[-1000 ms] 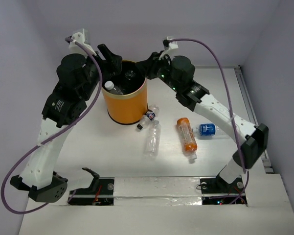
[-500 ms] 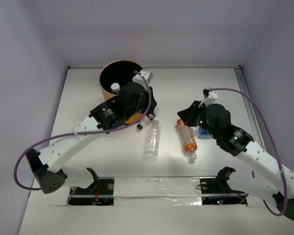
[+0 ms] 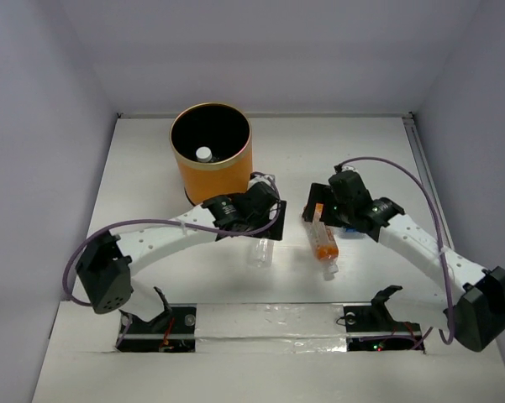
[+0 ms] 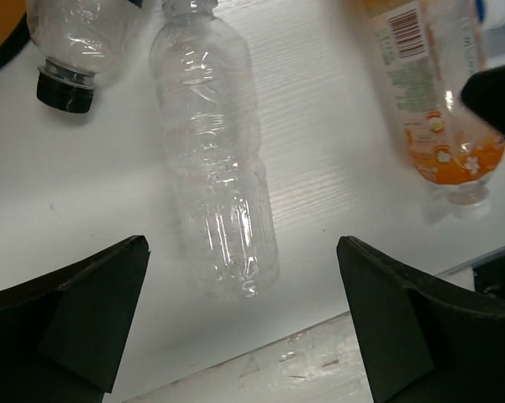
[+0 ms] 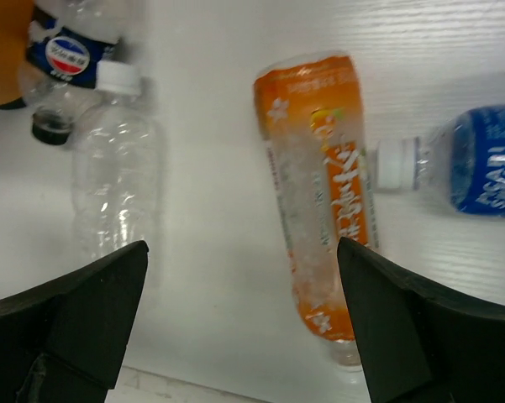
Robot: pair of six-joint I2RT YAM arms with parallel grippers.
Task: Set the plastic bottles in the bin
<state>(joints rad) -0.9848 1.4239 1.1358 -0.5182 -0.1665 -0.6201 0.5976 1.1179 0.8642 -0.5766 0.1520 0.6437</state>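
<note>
Each arm hangs low over its own target. The left gripper [image 4: 244,327], jaws spread wide and empty, is lined up on the clear bottle [image 4: 214,168]. The right gripper [image 5: 244,323], equally wide, probably wants the orange-labelled bottle [image 5: 319,201]. Both bottles lie to the right of the bin [image 3: 212,180] and nearer the front.

clear bottle [image 4: 214,159] glossy crinkled plastic; table [image 4: 319,168] matt white, faint wood grain

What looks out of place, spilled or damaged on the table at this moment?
Nothing looks spilled or broken. The bin stands upright. Four bottles lie on their sides outside it: the clear bottle, the orange-labelled bottle, the blue-labelled bottle and the black-capped bottle next to the bin.
</note>
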